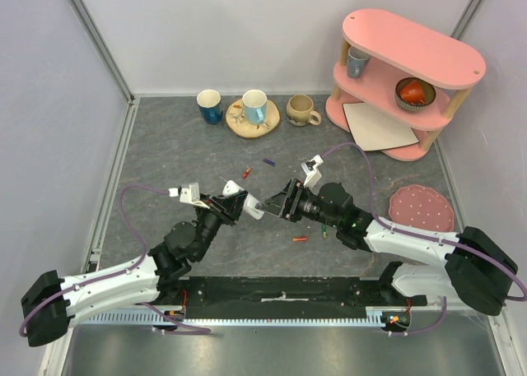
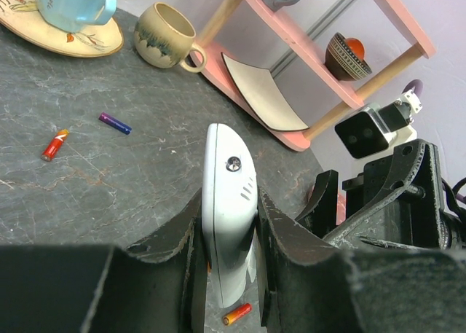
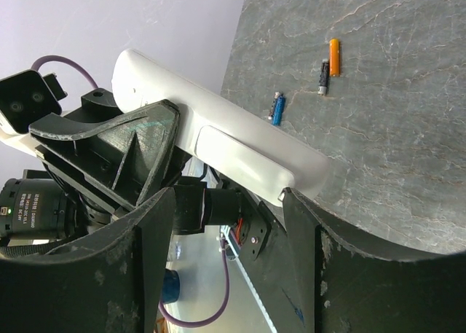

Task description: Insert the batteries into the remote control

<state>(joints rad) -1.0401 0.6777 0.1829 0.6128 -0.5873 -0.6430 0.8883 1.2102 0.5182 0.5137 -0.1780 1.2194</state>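
Observation:
The white remote control is clamped edge-on between the fingers of my left gripper, above the grey table near its middle. My right gripper faces it with its jaws apart. In the right wrist view one fingertip touches the remote's lower edge and the other stands off it. Batteries lie loose on the table: a red-orange one, a purple one and another red-orange one under the remote. A blue one, a dark one and an orange one show beyond the remote.
At the back stand a blue cup, a light cup on a wooden plate and a beige mug. A pink shelf with a white card fills the back right. A pink coaster lies at right.

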